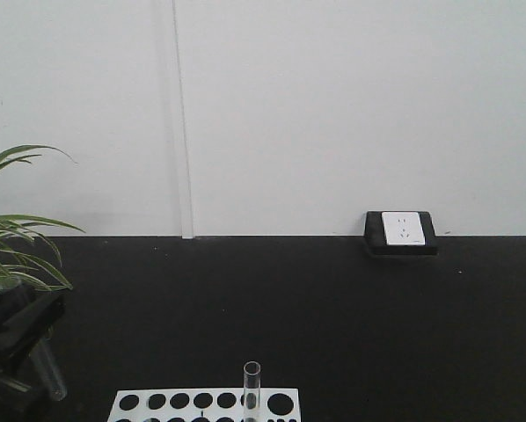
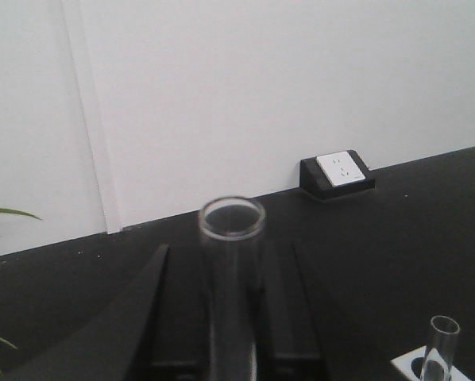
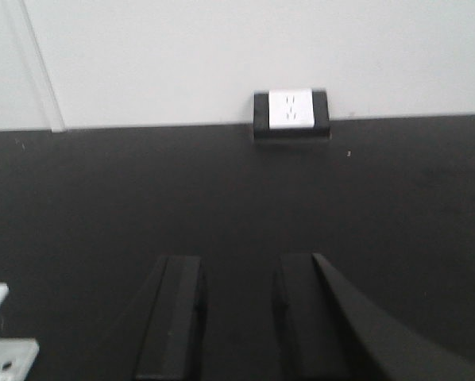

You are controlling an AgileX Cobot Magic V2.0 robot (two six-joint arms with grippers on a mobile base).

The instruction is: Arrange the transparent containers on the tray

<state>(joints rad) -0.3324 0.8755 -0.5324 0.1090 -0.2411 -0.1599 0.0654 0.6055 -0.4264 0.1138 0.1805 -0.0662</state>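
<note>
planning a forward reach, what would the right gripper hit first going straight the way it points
Nothing close. The right gripper has open, empty fingers above bare black tabletop. Straight on, the first thing is probably the socket box at the wall, slightly right of its line; depth is unclear.

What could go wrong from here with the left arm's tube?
1. The left gripper pinches a smooth glass test tube, which may slip or crack.
2. The second tube stands loose in the white rack close by, so a swing of the arm could tip it.
3. The tray shows in no view, so the drop spot is unchecked.
</note>
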